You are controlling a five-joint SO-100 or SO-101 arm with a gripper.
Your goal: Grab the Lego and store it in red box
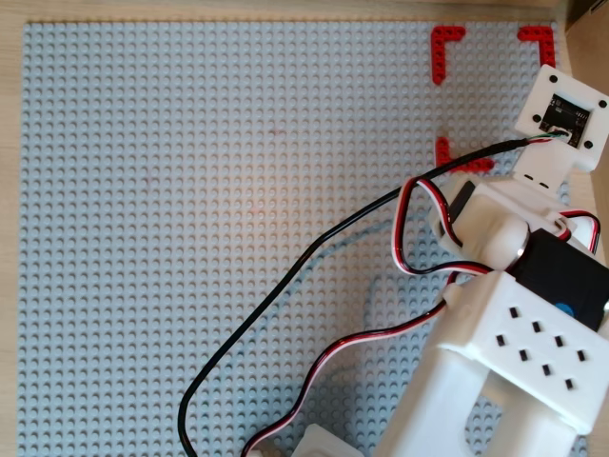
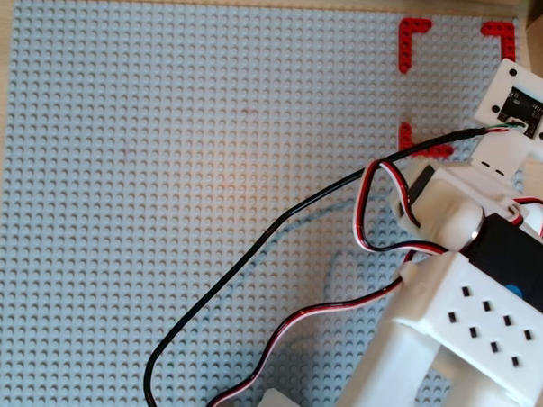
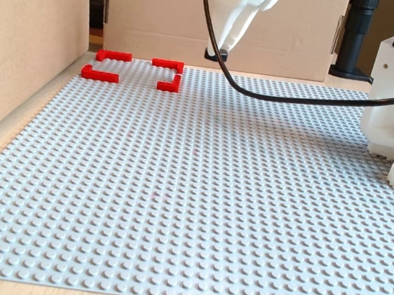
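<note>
Mostly arm [image 1: 495, 333] hides red box [image 1: 445, 48] corner; hand [image 3: 217, 54] w/ Lego [image 3: 216, 54].

red box [image 1: 447, 46] partly under the arm [image 1: 514, 286], arm top cropped in fixed view

A grey studded baseplate [image 3: 192, 189] covered nearly the whole frame in the fixed view, lying on a pale wooden tabletop [image 3: 0, 142] that showed along the left and bottom edges. A brown cardboard wall [image 3: 33, 32] stood at the left and another cardboard panel [image 3: 161, 17] across the top (a dark gap between them at the upper left). The light was soft and even, casting faint shadows.
</note>
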